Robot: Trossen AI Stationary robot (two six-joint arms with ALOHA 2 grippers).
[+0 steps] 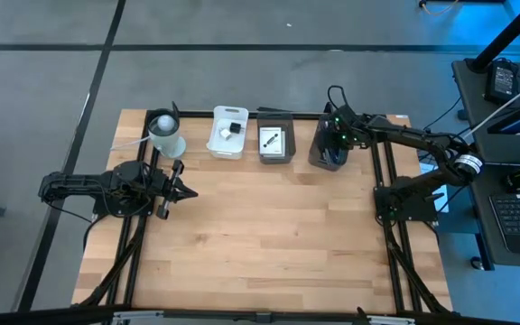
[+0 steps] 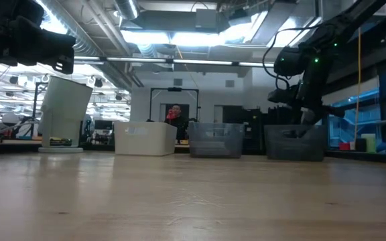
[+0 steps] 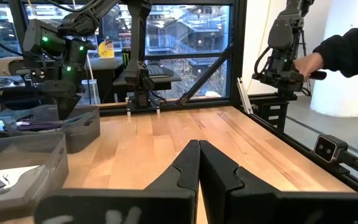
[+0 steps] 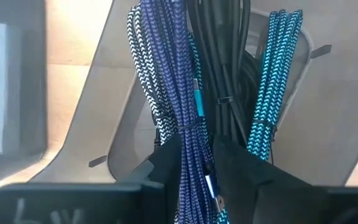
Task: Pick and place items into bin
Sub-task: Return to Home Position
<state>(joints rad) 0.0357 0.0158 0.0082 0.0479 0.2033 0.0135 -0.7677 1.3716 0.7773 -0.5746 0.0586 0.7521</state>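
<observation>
Reading the high view first, I find the left gripper [image 1: 177, 187] over bare table [image 1: 269, 244] at the left side. The right gripper [image 1: 332, 135] reaches over the dark right bin [image 1: 317, 162] at the far edge, in a row with a grey bin [image 1: 275, 155] and a white bin [image 1: 227, 150].

Low view: I see the right gripper dipping just below the right bin's rim.

Left wrist view: the left gripper's fingers are pressed together and hold nothing. A person's sleeve [image 3: 353, 43] shows beyond the table.

Right wrist view: the right gripper's jaws stand narrowly apart, with the violet charger cable [image 4: 176, 93] between them. It lies in the bin with a black cable [image 4: 219, 56] and a blue charger cable [image 4: 269, 87].
</observation>
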